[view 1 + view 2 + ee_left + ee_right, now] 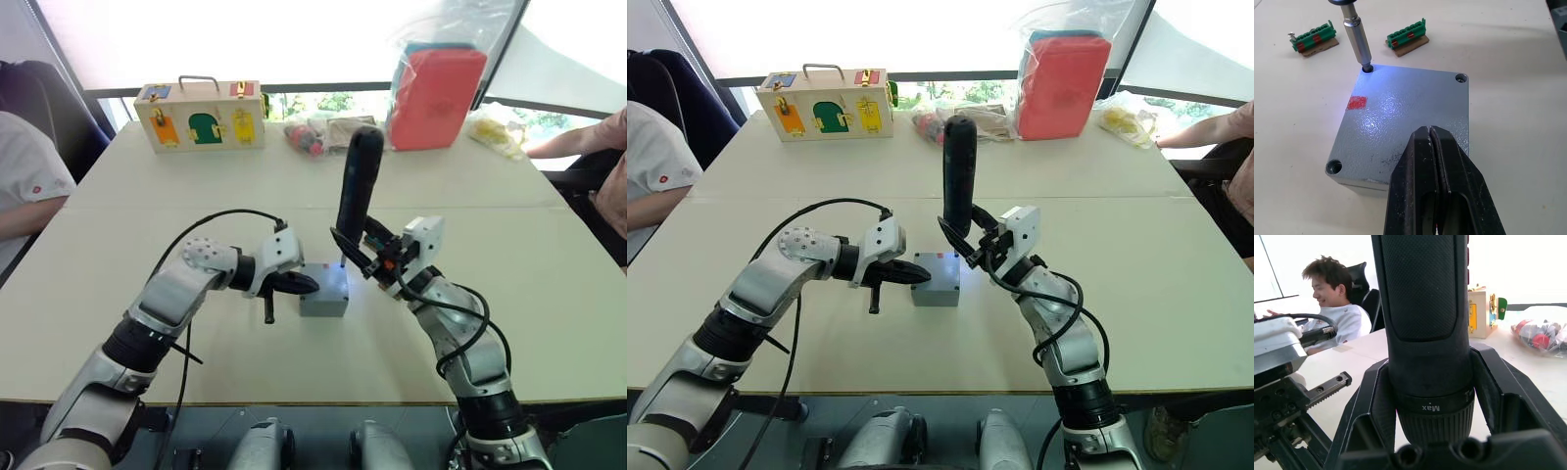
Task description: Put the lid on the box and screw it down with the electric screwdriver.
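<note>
Gripping one electric screwdriver point(358, 186), the right tool point(364, 253) meets one lid point(1400, 122); left tool point(1433, 142) clenched empty.

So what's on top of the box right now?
The lid covers the box, the electric screwdriver bit sits in one corner hole, and the left gripper rests shut on it. The contents are hidden.

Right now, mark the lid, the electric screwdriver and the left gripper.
lid point(1400, 117): left wrist view, middle of its grey top face.
electric screwdriver point(359, 181): left eye view, black handle.
left gripper point(1431, 147): left wrist view, between the closed fingertips.
</note>
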You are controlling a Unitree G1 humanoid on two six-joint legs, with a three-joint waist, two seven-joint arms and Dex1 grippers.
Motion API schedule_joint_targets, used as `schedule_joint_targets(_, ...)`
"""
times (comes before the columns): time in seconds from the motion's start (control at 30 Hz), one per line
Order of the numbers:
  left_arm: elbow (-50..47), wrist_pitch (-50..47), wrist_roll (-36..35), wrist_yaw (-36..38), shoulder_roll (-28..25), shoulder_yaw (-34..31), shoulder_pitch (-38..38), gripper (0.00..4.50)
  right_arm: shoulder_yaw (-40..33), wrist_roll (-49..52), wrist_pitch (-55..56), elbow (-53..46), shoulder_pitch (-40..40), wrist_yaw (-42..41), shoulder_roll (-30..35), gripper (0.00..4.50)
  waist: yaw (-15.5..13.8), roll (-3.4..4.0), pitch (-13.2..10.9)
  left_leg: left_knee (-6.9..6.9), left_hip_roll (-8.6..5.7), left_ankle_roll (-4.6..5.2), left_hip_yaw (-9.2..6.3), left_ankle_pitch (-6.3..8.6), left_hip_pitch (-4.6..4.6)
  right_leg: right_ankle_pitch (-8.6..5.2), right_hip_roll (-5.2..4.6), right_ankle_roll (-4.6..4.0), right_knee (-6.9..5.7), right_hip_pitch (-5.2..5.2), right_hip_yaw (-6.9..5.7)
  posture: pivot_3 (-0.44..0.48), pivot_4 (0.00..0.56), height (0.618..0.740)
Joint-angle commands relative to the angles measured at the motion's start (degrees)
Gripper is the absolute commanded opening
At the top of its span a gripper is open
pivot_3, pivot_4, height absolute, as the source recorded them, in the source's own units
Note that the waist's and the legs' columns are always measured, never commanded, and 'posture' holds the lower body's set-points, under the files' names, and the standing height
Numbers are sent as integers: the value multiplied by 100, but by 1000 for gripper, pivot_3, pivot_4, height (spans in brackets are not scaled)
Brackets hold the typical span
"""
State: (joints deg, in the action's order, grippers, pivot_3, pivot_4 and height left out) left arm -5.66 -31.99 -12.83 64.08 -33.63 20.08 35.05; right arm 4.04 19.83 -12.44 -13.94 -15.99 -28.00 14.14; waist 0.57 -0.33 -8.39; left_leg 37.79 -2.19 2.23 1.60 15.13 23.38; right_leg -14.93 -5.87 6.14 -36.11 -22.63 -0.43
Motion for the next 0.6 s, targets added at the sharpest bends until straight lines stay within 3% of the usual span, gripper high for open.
schedule_joint_targets(0.03, 28, 110, 218, 109, -93, 237, -47, 0, -351, 608, -972, -722, -609, 115, 252, 1842, -1, 3, -2, -4, -1, 0, 1, 0, 4, 1, -2, -1, 0, -1, 1, 0, 150, 740)
schedule_joint_targets(0.27, 147, 297, 384, 129, -149, 266, 29, 0, -1489, 2034, -2423, -950, -1837, 716, 562, 1842, 2, 15, -11, -24, -8, -4, 3, -3, 41, 7, -9, 9, 1, -45, 1, 0, 150, 740)
schedule_joint_targets(0.4, 54, -73, -208, 50, 101, -263, 150, 0, -2077, 2811, -3297, -614, -2374, 1444, 544, 1842, 9, 15, -11, -39, -8, -11, 4, -9, 40, 7, -10, 8, 1, -50, 1, 0, 150, 740)
schedule_joint_targets(0.47, -68, -332, -544, 10, 194, -571, 220, 0, -2175, 3437, -4504, -361, -2559, 1618, 941, 1842, 19, 16, -16, -41, -8, -11, 4, -10, 43, 8, -10, 8, 1, -55, 1, 0, 150, 740)
schedule_joint_targets(0.6, -504, -496, -671, 218, -99, -607, 126, 0, -2132, 3356, -5702, -47, -2642, 1599, 2020, 1842, 16, 25, -25, -37, -7, -10, 5, -12, 88, 9, -12, 7, 2, -93, -3, 0, 150, 740)
